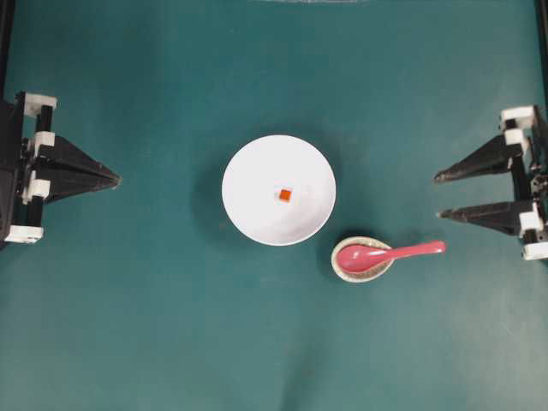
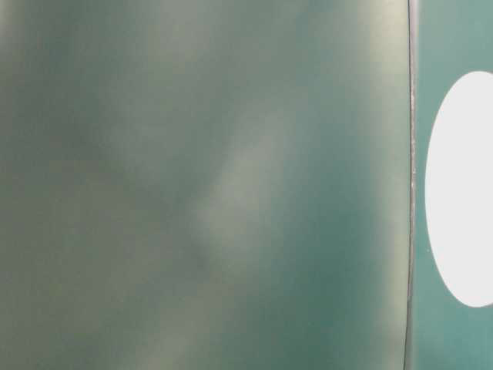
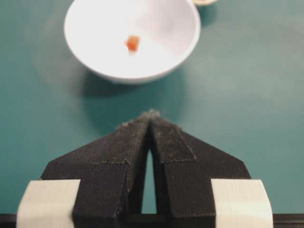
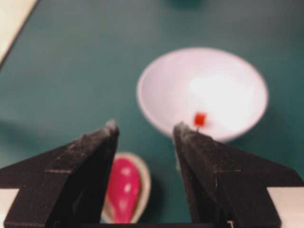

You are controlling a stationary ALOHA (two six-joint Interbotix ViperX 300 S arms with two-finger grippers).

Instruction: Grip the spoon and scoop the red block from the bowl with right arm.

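The white bowl (image 1: pixel 278 190) sits mid-table with the tiny red block (image 1: pixel 284 196) lying inside it, also seen as the red block (image 4: pixel 200 118) and red block (image 3: pixel 132 43). The pink spoon (image 1: pixel 385 253) rests with its scoop in a small beige dish (image 1: pixel 363 260), handle pointing right toward my right gripper (image 1: pixel 437 196). That gripper is open and empty, standing off at the right edge, apart from the spoon. In the right wrist view the spoon (image 4: pixel 122 189) shows between and below the spread fingers. My left gripper (image 1: pixel 118 180) is shut at the far left.
Teal cloth covers the table all round. The beige dish (image 4: pixel 142 183) lies just right of and nearer than the bowl (image 4: pixel 202 92). The table-level view is a blur of teal with a white oval at its right edge.
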